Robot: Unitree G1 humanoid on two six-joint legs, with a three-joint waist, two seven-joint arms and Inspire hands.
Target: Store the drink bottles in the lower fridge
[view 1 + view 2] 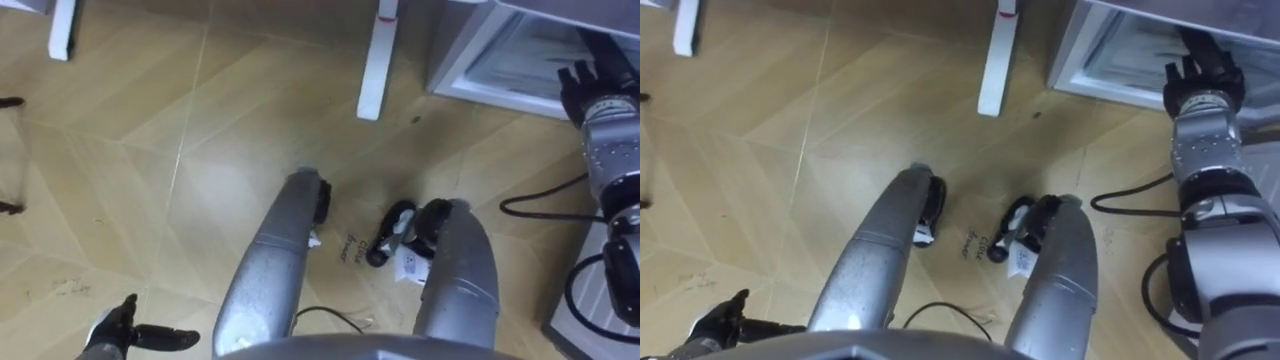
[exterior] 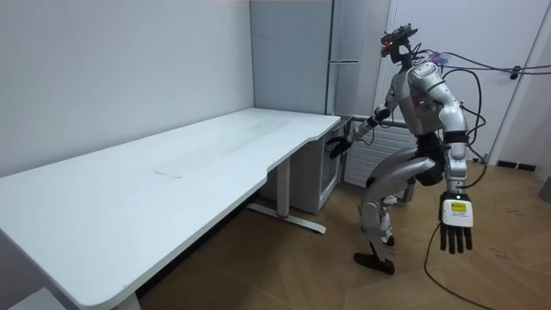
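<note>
The lower fridge [image 1: 480,90] stands at the upper right in the eye views, a white frame with a pale inside behind it. In the room view it is the low unit [image 2: 331,176] at the end of the desk. My right hand [image 1: 592,88] is stretched out to the fridge's front edge, and its dark fingers are relaxed and hold nothing. In the room view that hand [image 2: 337,145] reaches towards the fridge while I stand bent forward. My left hand [image 1: 128,332] hangs low by my side with straight fingers and is empty, as the room view also shows [image 2: 456,226].
A white desk leg [image 1: 378,60] stands on the wooden floor just left of the fridge, with another [image 1: 62,30] at the far left. A black cable [image 1: 540,200] loops on the floor at the right. The long white desk [image 2: 172,181] and a tall grey fridge [image 2: 344,52] are beside me.
</note>
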